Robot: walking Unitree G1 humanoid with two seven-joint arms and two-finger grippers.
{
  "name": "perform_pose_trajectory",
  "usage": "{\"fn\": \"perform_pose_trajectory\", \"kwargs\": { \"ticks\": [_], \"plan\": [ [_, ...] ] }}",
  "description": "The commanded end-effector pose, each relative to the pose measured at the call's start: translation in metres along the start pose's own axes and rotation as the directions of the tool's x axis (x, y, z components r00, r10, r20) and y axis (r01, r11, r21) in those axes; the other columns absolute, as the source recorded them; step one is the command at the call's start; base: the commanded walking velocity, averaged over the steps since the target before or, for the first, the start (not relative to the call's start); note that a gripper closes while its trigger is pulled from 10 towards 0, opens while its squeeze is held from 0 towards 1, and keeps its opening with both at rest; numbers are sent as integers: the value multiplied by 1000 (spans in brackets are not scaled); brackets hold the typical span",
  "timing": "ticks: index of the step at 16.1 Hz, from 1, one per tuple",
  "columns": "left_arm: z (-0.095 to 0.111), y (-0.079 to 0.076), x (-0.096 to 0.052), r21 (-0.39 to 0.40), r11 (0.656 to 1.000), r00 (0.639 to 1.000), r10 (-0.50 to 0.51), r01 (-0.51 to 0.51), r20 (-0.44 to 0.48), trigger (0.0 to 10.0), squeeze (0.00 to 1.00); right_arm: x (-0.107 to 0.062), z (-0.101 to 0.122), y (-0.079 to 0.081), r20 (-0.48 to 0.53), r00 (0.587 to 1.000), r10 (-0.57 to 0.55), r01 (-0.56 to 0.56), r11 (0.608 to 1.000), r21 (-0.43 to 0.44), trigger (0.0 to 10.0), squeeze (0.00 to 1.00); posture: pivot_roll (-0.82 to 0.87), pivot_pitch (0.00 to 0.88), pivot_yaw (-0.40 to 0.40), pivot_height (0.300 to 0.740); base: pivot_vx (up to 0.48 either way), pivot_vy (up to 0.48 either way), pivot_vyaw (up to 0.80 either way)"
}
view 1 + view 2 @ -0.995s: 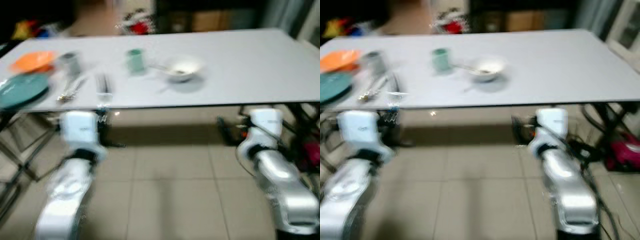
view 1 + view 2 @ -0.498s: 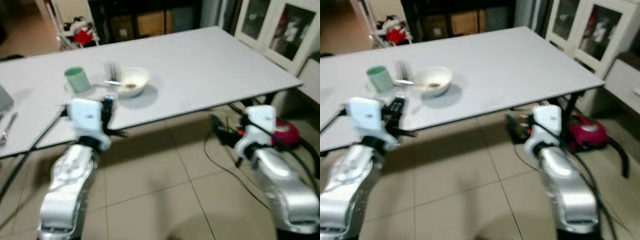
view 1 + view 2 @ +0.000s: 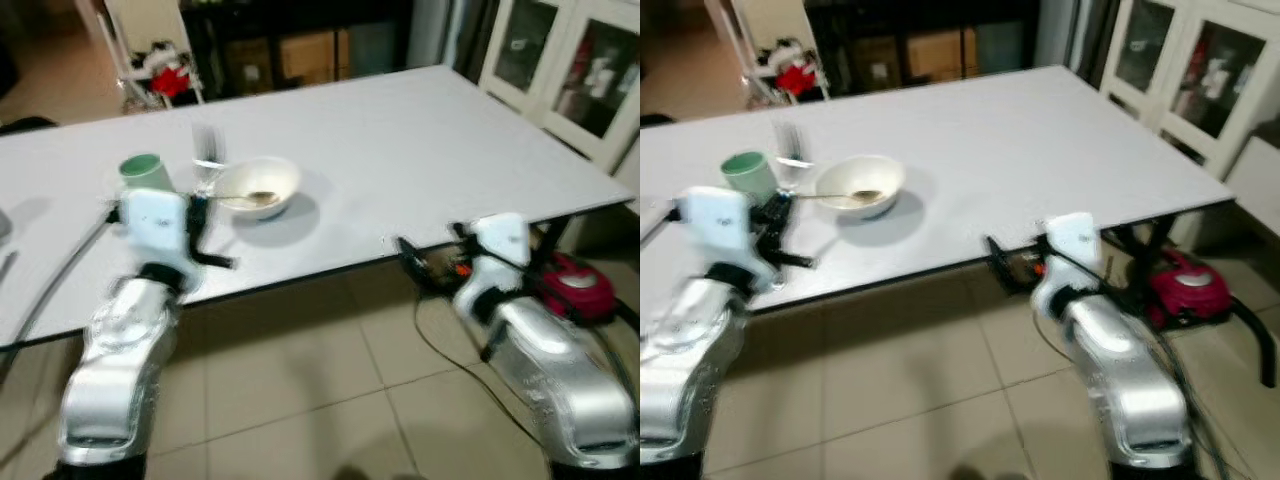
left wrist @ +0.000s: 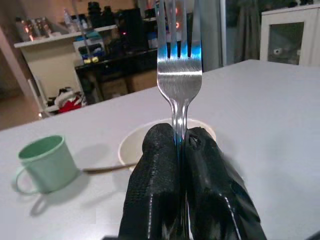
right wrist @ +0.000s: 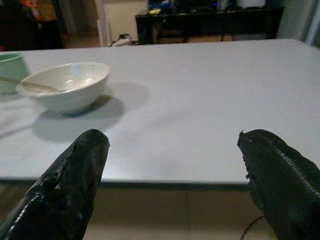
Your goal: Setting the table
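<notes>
White glass-door cabinet (image 3: 1185,85) beyond the table, red appliance (image 3: 1185,283) and cables on tiled floor (image 3: 900,390).

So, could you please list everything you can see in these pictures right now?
Table: one, white, ahead of the robot.
Bowl: one, white, on the table near its front edge.
Spoon: one, silver, resting in the bowl.
Mug: one, pale green, on the table, to the robot's left of the bowl.
Fork: one, silver, upright, held in the left gripper.
Cabinet: one, white with glass doors, beyond the table's right end.
Red object: one, on the floor under the table's right end.
Left gripper: jaws shut on the fork, over the table edge.
Right gripper: jaws open, at the table edge.
</notes>
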State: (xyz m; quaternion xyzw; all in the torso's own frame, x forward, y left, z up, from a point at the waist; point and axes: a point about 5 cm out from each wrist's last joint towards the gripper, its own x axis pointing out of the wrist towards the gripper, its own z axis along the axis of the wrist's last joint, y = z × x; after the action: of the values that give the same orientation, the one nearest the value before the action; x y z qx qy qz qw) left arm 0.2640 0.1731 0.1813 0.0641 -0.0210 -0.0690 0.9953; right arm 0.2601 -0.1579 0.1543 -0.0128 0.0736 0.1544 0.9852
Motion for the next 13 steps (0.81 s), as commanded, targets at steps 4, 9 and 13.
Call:
{"fn": "perform_pose_trajectory", "kwargs": {
  "ticks": [4, 9, 13],
  "plan": [
    [3, 14, 5, 39, 999, 1000, -6, 7, -14, 10000, 0, 3, 15, 12, 73, 993, 98, -99, 995, 9, 10000, 0, -106, 0, 71, 740, 355, 0, 0],
    [2, 17, 10, 68, 997, 998, -43, 45, -40, 10000, 0, 2, 16, 16, 74, 988, 138, -139, 990, 9, 10000, 0, -103, 0, 69, 740, 352, 0, 0],
    [3, 22, 17, 90, 993, 996, -76, 81, -51, 10000, 0, 0, 12, 17, 54, 988, 144, -145, 989, 5, 10000, 0, -101, 0, 75, 740, 356, 0, 0]
  ]
}}
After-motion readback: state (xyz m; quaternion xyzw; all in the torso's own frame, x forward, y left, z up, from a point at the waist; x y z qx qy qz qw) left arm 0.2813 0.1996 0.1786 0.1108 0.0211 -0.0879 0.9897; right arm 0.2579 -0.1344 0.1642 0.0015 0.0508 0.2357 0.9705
